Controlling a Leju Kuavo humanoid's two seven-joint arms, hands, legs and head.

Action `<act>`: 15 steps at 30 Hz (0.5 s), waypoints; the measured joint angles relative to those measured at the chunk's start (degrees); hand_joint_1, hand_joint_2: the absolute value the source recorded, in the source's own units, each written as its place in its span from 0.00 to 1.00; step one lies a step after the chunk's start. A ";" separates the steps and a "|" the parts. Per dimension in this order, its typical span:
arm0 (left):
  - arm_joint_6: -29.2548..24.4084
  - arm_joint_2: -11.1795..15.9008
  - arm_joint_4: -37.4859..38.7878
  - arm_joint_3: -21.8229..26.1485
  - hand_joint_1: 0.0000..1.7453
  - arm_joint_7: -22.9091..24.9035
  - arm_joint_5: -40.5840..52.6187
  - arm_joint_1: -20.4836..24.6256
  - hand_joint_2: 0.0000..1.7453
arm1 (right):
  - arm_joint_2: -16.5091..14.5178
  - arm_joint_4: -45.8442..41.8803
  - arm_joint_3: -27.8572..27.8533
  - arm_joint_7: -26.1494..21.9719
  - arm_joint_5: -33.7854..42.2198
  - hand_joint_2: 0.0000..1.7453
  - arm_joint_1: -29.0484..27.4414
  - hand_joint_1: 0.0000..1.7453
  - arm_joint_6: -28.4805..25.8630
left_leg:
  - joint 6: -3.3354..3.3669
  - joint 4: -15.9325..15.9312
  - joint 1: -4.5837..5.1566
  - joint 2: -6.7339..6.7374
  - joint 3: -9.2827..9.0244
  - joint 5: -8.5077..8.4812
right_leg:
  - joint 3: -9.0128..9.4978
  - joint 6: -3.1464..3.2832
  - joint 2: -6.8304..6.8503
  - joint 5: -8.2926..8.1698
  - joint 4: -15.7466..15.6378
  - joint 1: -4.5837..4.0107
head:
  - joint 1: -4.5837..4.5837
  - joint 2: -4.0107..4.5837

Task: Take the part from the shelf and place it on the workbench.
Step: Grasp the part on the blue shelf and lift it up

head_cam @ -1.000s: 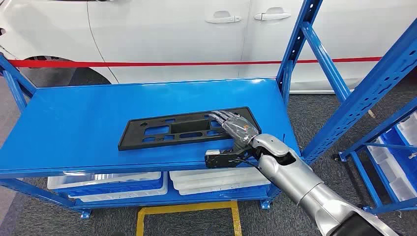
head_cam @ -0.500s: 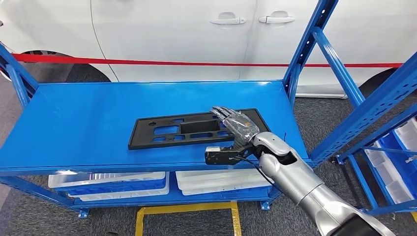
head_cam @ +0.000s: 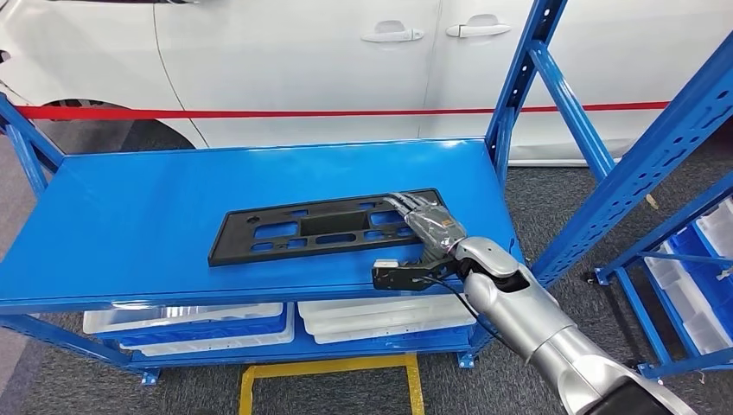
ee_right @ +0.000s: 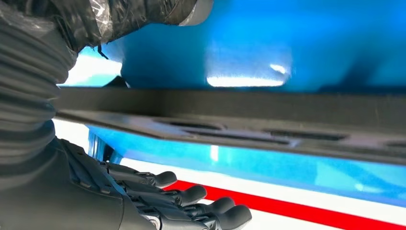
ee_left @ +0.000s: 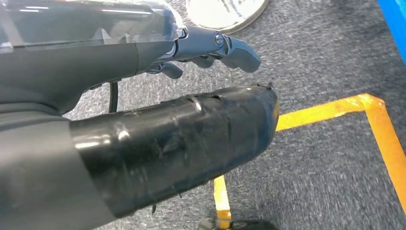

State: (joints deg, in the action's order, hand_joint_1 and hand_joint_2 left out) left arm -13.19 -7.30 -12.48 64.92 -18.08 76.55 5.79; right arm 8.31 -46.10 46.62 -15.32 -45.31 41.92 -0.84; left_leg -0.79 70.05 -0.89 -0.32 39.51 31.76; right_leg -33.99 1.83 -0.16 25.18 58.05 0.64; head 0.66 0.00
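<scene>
A flat black plastic part with several cut-outs lies on the blue shelf, near its front right. My right hand reaches over the part's right end, fingers stretched flat across its top. In the right wrist view the part's edge runs between the taped thumb and the extended fingers, with a gap on each side, so nothing is gripped. My left hand hangs over the grey floor and holds nothing, its fingers loosely bent.
Blue uprights stand at the shelf's right rear corner, close to my right arm. White bins sit on the level below. A second rack with bins is at the right. A white car and red tape lie behind.
The view swayed and came back. My right hand has shifted a little toward the part's right end. The part has not moved on the shelf.
</scene>
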 joint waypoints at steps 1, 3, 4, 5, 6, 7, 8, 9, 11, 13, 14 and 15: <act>0.01 0.00 0.00 0.00 0.00 0.00 0.01 0.00 0.00 | -0.01 0.31 -0.02 -0.02 -0.04 1.00 -0.11 0.00 -0.01 | -0.15 3.23 -0.02 0.00 1.54 1.05 | -0.03 0.03 0.02 0.03 0.07 -0.06 | 0.01 0.00; 0.01 0.02 0.00 0.00 0.00 0.00 0.01 -0.07 0.00 | -0.02 1.11 -0.19 -0.01 -0.24 1.00 -0.28 0.00 -0.11 | -0.21 3.51 -0.04 0.02 1.73 -0.25 | -0.05 0.03 0.03 0.16 0.30 -0.11 | 0.01 0.00; 0.00 0.05 0.00 0.00 0.00 0.00 0.01 -0.09 0.00 | -0.04 1.49 -0.38 -0.01 -0.43 1.00 -0.32 0.00 -0.27 | -0.12 0.36 -0.04 0.03 0.20 -2.25 | -0.03 -0.05 0.01 0.29 0.47 -0.10 | 0.01 0.00; -0.01 0.09 0.00 0.00 0.00 0.00 0.01 -0.09 0.00 | -0.06 1.82 -0.65 -0.01 -0.66 1.00 -0.33 0.01 -0.52 | 0.07 -3.84 -0.05 0.05 -1.76 -4.10 | -0.04 -0.20 -0.01 0.45 0.68 -0.10 | 0.01 0.00; -0.01 0.13 0.00 0.00 0.00 0.01 0.01 -0.06 0.00 | -0.08 2.15 -0.99 -0.01 -0.89 1.00 -0.31 0.02 -0.83 | 0.31 -7.56 0.03 0.04 -3.58 -5.41 | -0.12 -0.42 -0.04 0.62 0.95 -0.20 | 0.01 0.00; -0.02 0.15 0.00 0.00 0.00 0.02 0.03 0.01 0.00 | -0.10 2.43 -1.33 -0.03 -1.13 1.00 -0.30 0.05 -1.17 | 0.60 -10.05 0.11 0.01 -4.76 -6.05 | -0.22 -0.68 -0.04 0.72 1.12 -0.30 | 0.02 0.00; -0.02 0.15 0.00 -0.01 0.00 0.03 0.04 0.05 0.00 | -0.13 2.70 -1.62 -0.06 -1.37 1.00 -0.32 0.10 -1.51 | 0.90 -11.20 0.19 -0.02 -5.28 -6.07 | -0.30 -0.94 -0.04 0.76 1.20 -0.40 | 0.04 0.00; -0.02 0.15 0.00 -0.01 0.00 0.05 0.06 0.07 0.00 | -0.18 2.98 -1.88 -0.09 -1.61 1.00 -0.33 0.15 -1.88 | 1.19 -11.33 0.29 -0.06 -5.37 -6.05 | -0.34 -1.20 -0.05 0.73 1.18 -0.50 | 0.07 0.00; -0.02 0.14 0.00 -0.02 0.00 0.05 0.08 0.07 0.00 | -0.29 3.45 -2.36 -0.13 -2.02 1.00 -0.40 0.34 -2.67 | 1.89 -11.68 0.12 -0.03 -5.45 -6.34 | -0.44 -1.79 -0.06 0.99 1.37 -0.43 | 0.09 0.00; -0.02 0.11 0.00 -0.03 0.00 0.05 0.08 0.11 0.00 | -0.33 3.83 -2.91 -0.13 -2.19 1.00 -0.46 0.55 -3.32 | 2.58 -12.13 -0.11 0.06 -5.58 -6.65 | -1.87 -2.38 -0.05 3.16 4.55 -0.30 | 0.12 0.00; -0.02 0.11 0.00 -0.03 0.00 0.04 0.08 0.13 0.00 | -0.34 4.03 -3.13 -0.13 -2.27 1.00 -0.57 0.63 -3.61 | 2.76 -12.18 -0.13 0.09 -5.57 -6.70 | -3.37 -2.62 -0.03 4.96 7.86 -0.19 | 0.12 0.00; -0.02 0.12 0.00 -0.04 0.00 0.04 0.08 0.14 0.00 | -0.35 4.23 -3.26 -0.13 -2.38 1.00 -0.77 0.67 -3.85 | 2.89 -12.16 -0.12 0.10 -5.54 -6.70 | -5.24 -2.82 -0.02 6.79 11.81 -0.10 | 0.11 0.00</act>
State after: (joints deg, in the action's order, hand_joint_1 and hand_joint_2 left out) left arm -13.20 -7.18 -12.48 64.88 -18.03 76.63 5.93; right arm 7.96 -41.87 43.36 -15.45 -47.69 41.15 -4.69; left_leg 2.10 57.89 -1.01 -0.21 33.96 25.07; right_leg -39.23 -0.98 -0.18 31.97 69.85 0.54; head 0.78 0.00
